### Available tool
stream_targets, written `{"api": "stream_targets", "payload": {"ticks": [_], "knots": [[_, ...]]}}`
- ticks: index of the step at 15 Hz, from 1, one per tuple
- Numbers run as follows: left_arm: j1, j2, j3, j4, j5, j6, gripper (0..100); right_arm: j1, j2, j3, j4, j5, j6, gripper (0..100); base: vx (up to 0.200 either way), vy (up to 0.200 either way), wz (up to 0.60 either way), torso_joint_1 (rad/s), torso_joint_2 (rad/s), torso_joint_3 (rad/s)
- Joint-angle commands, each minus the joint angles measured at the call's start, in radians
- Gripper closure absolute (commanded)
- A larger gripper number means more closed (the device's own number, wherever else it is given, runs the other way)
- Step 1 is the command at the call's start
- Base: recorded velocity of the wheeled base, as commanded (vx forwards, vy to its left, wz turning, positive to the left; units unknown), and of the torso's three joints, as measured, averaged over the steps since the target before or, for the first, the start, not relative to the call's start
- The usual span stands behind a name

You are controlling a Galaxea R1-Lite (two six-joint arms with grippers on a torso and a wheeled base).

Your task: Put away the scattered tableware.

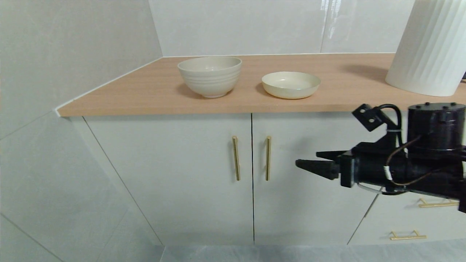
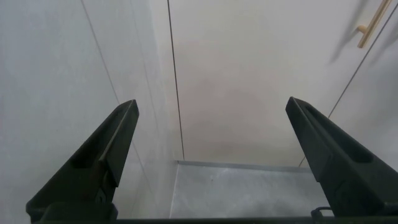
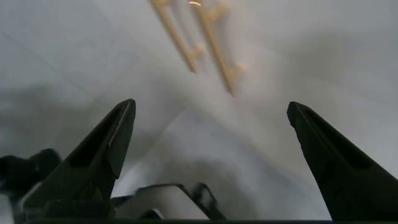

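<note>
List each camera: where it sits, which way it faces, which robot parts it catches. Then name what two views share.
Head view: on the head, looking forward and down at the countertop, bowl and dish, cabinet doors below; right gripper on the right.
Left wrist view: on the left wrist, facing a pale panel and floor; left gripper open.
Right wrist view: on the right wrist, facing the paired gold handles; right gripper open.
Shared: head and right wrist views both show the paired gold handles.

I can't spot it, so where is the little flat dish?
In the head view, the little flat dish sits on the wooden counter, right of the deep bowl and left of the white ribbed container.
</note>
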Motion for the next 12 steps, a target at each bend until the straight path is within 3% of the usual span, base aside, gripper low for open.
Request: {"api": "stream_targets", "payload": {"ticks": [1, 6, 9, 12], "knots": [[0.0, 0.0, 0.0, 0.0, 0.001, 0.0, 0, 0.056, 0.179, -0.115, -0.012, -0.001, 0.011, 0, 0.0, 0.0, 0.0, 0.0, 0.0, 0.0], [0.0, 0.0, 0.0, 0.0, 0.001, 0.0, 0, 0.105, 0.271, -0.132, -0.148, -0.012, 0.073, 0, 0.0, 0.0, 0.0, 0.0, 0.0, 0.0], [0.0, 0.0, 0.0, 0.0, 0.001, 0.0, 0, 0.159, 0.372, -0.139, -0.268, -0.131, 0.087, 0, 0.0, 0.0, 0.0, 0.0, 0.0, 0.0], [0.0, 0.0, 0.0, 0.0, 0.001, 0.0, 0, 0.176, 0.415, -0.146, -0.352, -0.142, 0.124, 0, 0.0, 0.0, 0.0, 0.0, 0.0, 0.0]]}}
